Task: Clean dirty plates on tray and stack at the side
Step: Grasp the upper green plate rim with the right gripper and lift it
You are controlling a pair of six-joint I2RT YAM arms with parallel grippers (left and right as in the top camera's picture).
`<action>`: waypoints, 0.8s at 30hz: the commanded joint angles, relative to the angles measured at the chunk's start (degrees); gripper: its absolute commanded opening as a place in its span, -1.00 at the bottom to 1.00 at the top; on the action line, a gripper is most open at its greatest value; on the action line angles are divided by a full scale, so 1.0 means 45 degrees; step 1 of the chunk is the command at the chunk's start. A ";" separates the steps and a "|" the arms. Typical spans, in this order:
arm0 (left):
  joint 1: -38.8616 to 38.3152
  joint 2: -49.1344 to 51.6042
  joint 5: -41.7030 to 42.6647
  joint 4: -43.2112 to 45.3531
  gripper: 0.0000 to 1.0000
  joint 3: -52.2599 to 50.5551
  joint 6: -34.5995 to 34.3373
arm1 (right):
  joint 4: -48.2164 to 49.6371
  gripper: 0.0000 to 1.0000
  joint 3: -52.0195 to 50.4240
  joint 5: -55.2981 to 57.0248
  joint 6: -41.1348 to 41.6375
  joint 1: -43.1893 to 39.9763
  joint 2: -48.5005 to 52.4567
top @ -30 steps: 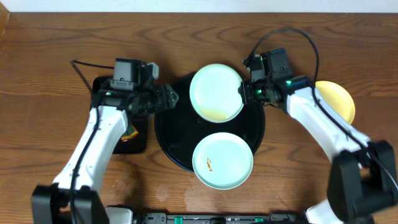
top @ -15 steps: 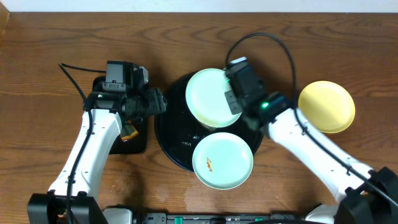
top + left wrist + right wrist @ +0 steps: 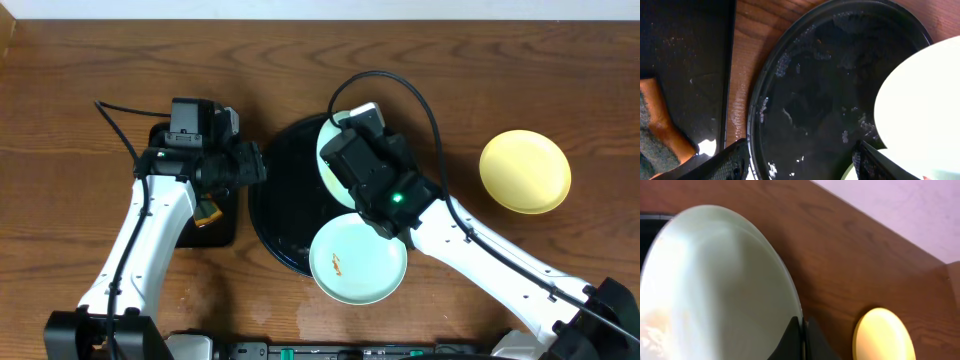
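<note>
We think the job is about one third done. The yellow plate (image 3: 525,171) lies on the counter (image 3: 100,70) off to the right, well apart from the round black tray (image 3: 285,215). It looks clean from above, so we take it as the start of the stack. Two plates are left. The right claw (image 3: 803,330) is clenched on the rim of one green plate (image 3: 715,280), which hangs over the back part of the tray. We cannot tell if that plate is clean, because the arm hides most of it from above and the close view is pale and blurry. The smeared green plate (image 3: 358,258) sits at the front of the tray, with its near edge poking out past the tray's rim. It has a small orange smear (image 3: 337,265) on it, so it is dirty and not yet wiped. The left claw (image 3: 254,165) is spread wide and grasps nothing. It hovers over the left edge of the tray, which looks wet. Beside it, the small black tray (image 3: 222,232) holds what looks like a sponge (image 3: 208,212), and no claw touches it. So we guess what is left is this: finish the green plate and set it on the yellow one, then wipe the smeared one and stack it too.
</note>
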 commanded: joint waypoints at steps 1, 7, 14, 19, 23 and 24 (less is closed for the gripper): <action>0.0053 -0.0102 -0.0170 -0.0039 0.35 0.0204 0.0214 | 0.0471 -0.98 0.0024 0.0733 -0.0651 0.0058 -0.0330; 0.0053 -0.0102 -0.0170 -0.0039 0.35 0.0204 0.0214 | 0.0976 -0.98 0.0024 0.1787 -0.1583 0.0272 -0.0330; 0.0053 -0.0102 -0.0175 -0.0039 0.35 0.0204 0.0214 | 0.1569 -0.98 0.0024 0.3245 -0.2846 0.0806 -0.0330; 0.0053 -0.0102 -0.0175 -0.0039 0.35 0.0204 0.0214 | 0.1855 -0.98 0.0024 0.3876 -0.3517 0.1214 -0.0330; 0.0053 -0.0102 -0.0175 -0.0034 0.35 0.0204 0.0214 | 0.2200 -0.98 0.0024 0.4566 -0.4357 0.1554 -0.0330; 0.0053 -0.0102 -0.0175 -0.0039 0.35 0.0204 0.0214 | 0.2312 -0.98 0.0024 0.4760 -0.4629 0.1637 -0.0330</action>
